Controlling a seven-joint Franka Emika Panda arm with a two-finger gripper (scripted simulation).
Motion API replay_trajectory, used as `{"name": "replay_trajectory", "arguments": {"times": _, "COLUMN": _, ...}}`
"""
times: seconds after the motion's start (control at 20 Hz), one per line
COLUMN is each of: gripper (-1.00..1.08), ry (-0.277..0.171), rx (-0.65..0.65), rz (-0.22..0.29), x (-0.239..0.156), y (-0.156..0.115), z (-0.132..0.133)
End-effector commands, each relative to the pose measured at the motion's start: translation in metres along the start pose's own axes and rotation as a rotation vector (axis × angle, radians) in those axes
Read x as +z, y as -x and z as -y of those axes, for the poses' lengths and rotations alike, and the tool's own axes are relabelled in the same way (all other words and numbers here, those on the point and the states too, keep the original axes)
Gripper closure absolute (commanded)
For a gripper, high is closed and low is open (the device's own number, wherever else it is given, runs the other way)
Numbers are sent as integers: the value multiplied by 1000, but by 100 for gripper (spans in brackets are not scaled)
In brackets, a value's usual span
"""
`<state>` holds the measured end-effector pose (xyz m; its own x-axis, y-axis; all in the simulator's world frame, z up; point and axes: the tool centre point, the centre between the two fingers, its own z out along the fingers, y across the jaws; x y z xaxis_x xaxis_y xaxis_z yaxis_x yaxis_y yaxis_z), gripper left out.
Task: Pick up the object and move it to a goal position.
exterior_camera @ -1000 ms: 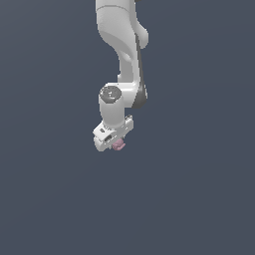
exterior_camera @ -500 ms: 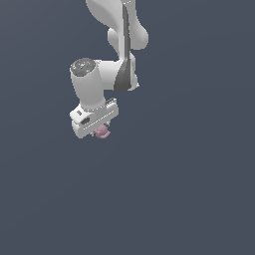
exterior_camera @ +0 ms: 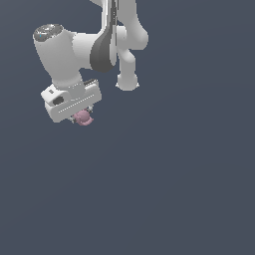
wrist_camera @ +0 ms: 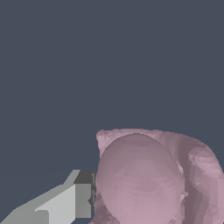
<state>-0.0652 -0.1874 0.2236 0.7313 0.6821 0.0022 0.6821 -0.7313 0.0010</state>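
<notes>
Exterior view: the arm point(exterior_camera: 107, 47) enters from 12 o'clock and reaches toward 9 o'clock, ending in the upper part of the exterior view's left. The hand point(exterior_camera: 82, 113) sits at the arm's lower end, at about 10 o'clock from frame centre. The object point(exterior_camera: 83, 117) is directly beneath the hand, touching its underside, at roughly 5 o'clock from the hand body. Wrist view: one finger point(wrist_camera: 65, 201) lies just beside the object point(wrist_camera: 144, 179), in contact with it.
</notes>
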Motion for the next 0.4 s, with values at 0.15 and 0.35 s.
{"name": "replay_trajectory", "arguments": {"times": 0.15, "gripper": 108, "ry": -2, "rx": -1, "rz": 1, "x": -20, "y": 14, "z": -11}}
{"name": "replay_trajectory", "arguments": {"times": 0.35, "gripper": 108, "ry": -1, "rx": -1, "rz": 2, "x": -24, "y": 17, "z": -14}}
